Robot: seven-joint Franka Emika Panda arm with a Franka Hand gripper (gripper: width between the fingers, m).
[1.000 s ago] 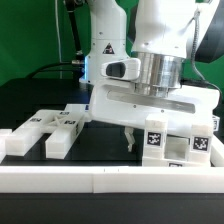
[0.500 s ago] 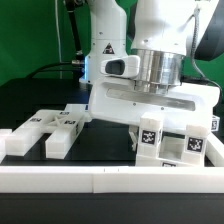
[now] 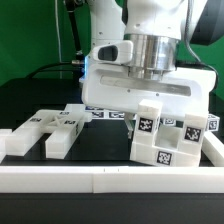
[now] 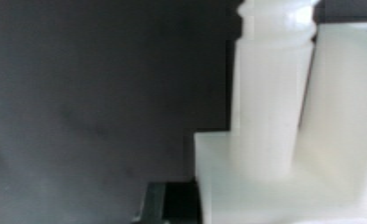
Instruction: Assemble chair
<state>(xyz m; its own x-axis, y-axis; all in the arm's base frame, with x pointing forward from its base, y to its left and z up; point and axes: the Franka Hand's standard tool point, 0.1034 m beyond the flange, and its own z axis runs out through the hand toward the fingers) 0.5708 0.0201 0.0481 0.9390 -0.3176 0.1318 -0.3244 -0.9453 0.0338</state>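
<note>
Tool (image 3: 138, 116) fingertips hidden behind chair parts (image 3: 160, 140), wrist view's white post (image 4: 269, 110) blurred, cut off at edge

Robotics lab bench, not a home or a shop. Industrial white robot arm (image 3: 150, 45) stands over a matte black table (image 3: 40, 95), with a plain green backdrop (image 3: 25, 40) behind it. A long white border rail (image 3: 60, 178) fences the near edge of the work area. The white blocky parts (image 3: 45, 130) on the table carry printed black-and-white square tags (image 3: 147, 125). No household clutter, just rig hardware. The wrist view shows only white plastic against the dark surface.
</note>
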